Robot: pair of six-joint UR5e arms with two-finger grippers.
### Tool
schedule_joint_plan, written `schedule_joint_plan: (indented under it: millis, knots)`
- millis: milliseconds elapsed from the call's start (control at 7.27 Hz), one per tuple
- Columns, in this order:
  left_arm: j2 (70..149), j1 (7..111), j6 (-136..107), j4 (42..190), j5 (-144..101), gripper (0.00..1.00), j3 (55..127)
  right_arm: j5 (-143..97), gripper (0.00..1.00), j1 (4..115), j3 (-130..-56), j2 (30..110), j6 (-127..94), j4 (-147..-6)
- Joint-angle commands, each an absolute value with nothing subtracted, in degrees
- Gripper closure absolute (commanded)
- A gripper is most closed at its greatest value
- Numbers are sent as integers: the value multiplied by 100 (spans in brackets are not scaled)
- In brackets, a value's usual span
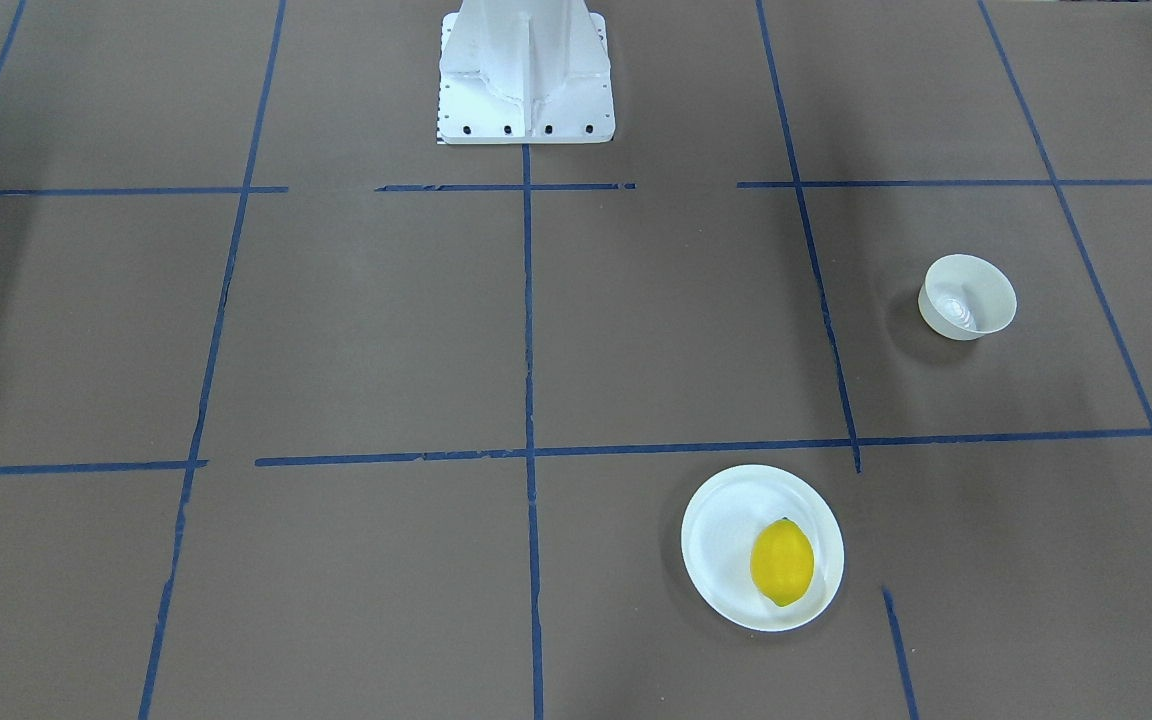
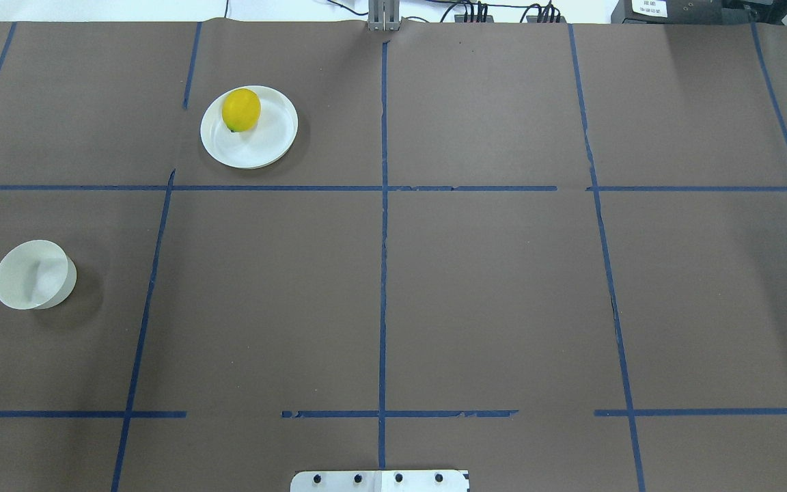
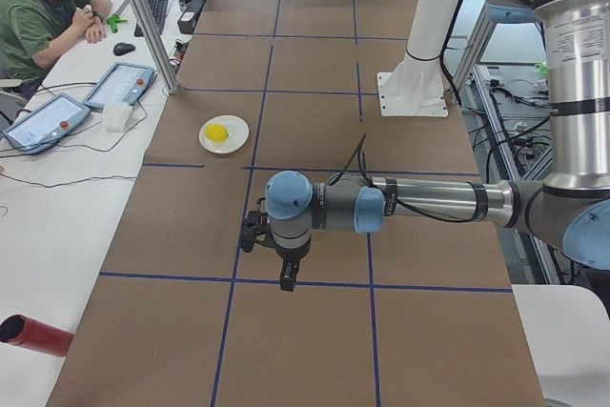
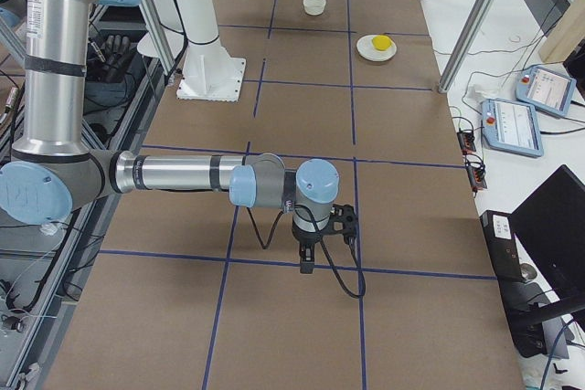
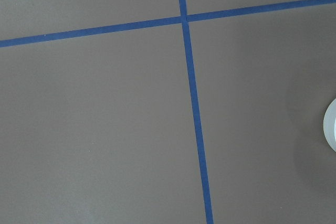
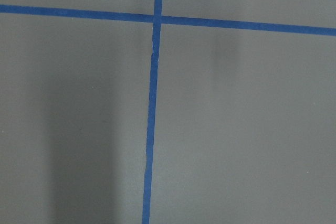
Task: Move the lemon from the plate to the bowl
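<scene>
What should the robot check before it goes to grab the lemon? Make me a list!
1. The lemon lies on the plate: ok.
2. The bowl stands upright with nothing in it: ok.
3. The plate and bowl stand apart, both on the robot's left side: ok.
4. The left gripper is above the lemon: not ok, it hangs well away from the plate.
5. The left gripper is open and ready to grab: cannot tell, it shows only in the side view.

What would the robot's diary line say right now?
lemon: on plate | bowl: empty, apart from plate | move: not yet done
</scene>
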State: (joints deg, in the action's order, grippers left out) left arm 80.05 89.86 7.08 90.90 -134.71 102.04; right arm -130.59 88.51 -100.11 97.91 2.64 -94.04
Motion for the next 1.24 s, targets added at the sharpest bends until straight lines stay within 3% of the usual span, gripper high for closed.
schedule_joint_plan:
  millis: [0,550,1100]
  knots:
    - [8051,8965,608,10110,-13482,0,10178,-13052,0,8851,-10002,9791,264,-9404]
    - [10181,8325,-52,10116,-13465,0,9407,-13061,0,8851,-10011,9791,264,-9404]
    - [12415,6736,-1604,10195,-12923,0,7773,-13061,0,8851,-10011,9791,264,-9404]
